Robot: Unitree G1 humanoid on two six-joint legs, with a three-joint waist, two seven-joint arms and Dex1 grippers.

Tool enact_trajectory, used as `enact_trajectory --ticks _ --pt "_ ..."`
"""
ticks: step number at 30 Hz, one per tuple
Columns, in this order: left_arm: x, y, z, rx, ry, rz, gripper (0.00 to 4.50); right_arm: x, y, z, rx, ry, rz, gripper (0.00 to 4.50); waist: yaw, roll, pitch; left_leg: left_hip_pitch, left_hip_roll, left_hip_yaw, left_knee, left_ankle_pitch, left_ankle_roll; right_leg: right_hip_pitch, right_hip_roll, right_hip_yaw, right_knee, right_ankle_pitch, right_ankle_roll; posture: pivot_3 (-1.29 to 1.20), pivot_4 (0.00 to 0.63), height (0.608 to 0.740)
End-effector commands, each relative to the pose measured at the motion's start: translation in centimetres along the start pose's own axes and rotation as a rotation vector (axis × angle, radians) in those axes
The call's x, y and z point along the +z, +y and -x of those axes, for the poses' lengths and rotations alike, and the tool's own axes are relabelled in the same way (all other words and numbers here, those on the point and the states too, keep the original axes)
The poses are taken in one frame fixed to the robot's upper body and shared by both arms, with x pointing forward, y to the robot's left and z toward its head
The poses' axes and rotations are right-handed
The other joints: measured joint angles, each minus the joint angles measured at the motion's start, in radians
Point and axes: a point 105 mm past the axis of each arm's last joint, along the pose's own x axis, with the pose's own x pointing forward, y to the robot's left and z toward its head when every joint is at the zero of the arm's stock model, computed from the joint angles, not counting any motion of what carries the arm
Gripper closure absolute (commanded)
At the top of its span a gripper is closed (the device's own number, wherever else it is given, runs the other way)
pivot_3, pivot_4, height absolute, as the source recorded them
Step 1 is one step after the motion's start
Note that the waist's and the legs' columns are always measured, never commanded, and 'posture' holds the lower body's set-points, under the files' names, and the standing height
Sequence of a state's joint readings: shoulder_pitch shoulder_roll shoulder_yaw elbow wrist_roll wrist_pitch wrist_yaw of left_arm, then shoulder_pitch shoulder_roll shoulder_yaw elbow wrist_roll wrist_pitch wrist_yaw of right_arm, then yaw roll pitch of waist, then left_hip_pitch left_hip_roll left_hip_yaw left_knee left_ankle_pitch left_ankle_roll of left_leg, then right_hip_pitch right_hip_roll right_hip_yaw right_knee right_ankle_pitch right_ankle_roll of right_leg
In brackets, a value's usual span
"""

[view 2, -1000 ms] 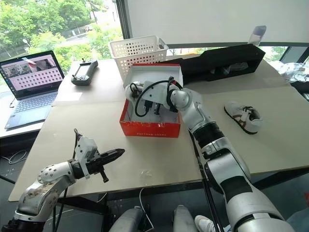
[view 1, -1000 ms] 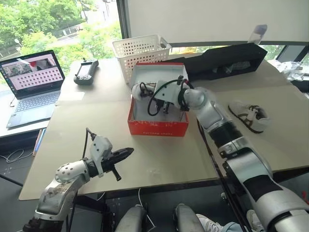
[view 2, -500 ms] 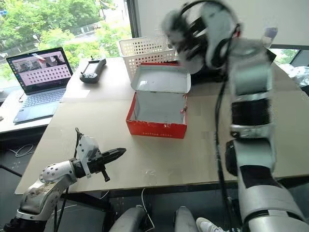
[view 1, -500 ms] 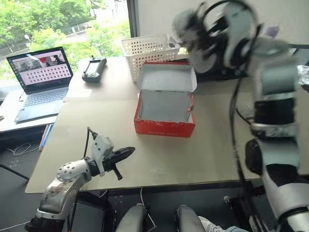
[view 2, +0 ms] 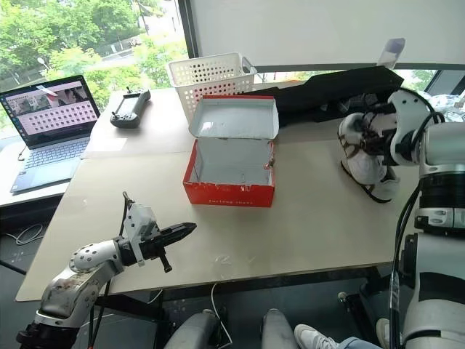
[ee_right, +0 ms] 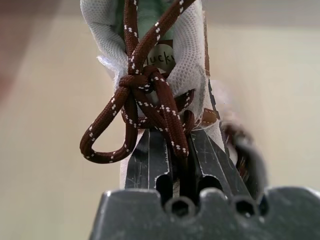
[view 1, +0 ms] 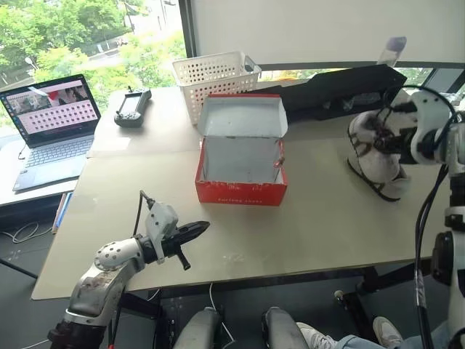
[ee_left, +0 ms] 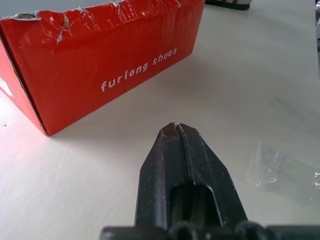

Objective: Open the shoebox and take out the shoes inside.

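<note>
The red shoebox point(view 1: 240, 190) stands open mid-table, lid point(view 1: 242, 115) tipped back, and its white inside looks bare. At the table's right side my right gripper point(view 1: 379, 142) is shut on a white shoe point(view 1: 361, 134), pinching it by the tongue and brown laces point(ee_right: 150, 95). That shoe hangs just above the other white shoe point(view 1: 386, 182), which lies on the table. My left gripper point(view 1: 200, 230) is shut and holds nothing. It hovers near the table's front edge, its tips point(ee_left: 177, 128) pointing at the box's lettered front wall point(ee_left: 110, 65).
A white perforated basket point(view 1: 214, 74) and a long black case point(view 1: 341, 87) stand behind the box. A laptop point(view 1: 51, 120) and a handheld controller point(view 1: 131, 106) sit at the back left. A scrap of clear plastic point(ee_left: 280, 165) lies beside my left gripper.
My right arm has lifted a shoe out of the box and swung it to the right, over the shoe on the table. The left gripper has stayed put.
</note>
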State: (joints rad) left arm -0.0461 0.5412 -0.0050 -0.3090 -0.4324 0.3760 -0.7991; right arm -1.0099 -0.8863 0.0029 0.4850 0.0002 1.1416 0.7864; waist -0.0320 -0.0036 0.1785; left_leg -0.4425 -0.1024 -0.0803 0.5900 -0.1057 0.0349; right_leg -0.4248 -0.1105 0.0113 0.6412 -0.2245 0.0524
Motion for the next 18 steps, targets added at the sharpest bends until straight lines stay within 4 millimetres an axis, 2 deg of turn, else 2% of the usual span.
enact_trajectory --ticks 1,8,14,18 --pt "0.5 -0.1 -0.2 -0.013 -0.02 -0.023 4.5 0.2 0.4 0.9 0.051 0.0 0.054 4.48 -0.001 0.0 0.0 0.0 0.0 0.0 0.001 0.0 0.0 0.0 0.0 0.0 0.0 0.0 0.001 0.0 0.15 0.738" --pt "0.4 -0.4 -0.5 -0.025 -0.02 -0.018 4.5 -1.4 0.8 -0.1 0.132 0.073 0.088 4.48 -0.006 0.0 0.0 0.0 0.0 0.002 0.002 -0.001 0.001 0.001 -0.003 0.0 -0.001 -0.001 0.001 0.0 0.15 0.738" --pt "0.4 -0.5 -0.6 -0.03 -0.02 -0.018 4.5 -3.6 -0.6 -3.0 0.058 0.152 0.147 4.48 -0.001 0.0 0.0 0.0 0.0 0.002 0.002 -0.001 0.001 0.001 -0.002 0.0 -0.001 0.0 0.001 0.0 0.15 0.738" --pt "0.4 -0.6 -0.5 -0.028 -0.019 -0.019 4.5 -4.2 -1.1 -3.9 0.027 0.175 0.169 4.48 -0.005 0.0 0.0 0.001 0.0 0.003 0.003 -0.001 0.001 0.002 -0.001 0.0 -0.001 0.0 0.001 0.0 0.15 0.738"
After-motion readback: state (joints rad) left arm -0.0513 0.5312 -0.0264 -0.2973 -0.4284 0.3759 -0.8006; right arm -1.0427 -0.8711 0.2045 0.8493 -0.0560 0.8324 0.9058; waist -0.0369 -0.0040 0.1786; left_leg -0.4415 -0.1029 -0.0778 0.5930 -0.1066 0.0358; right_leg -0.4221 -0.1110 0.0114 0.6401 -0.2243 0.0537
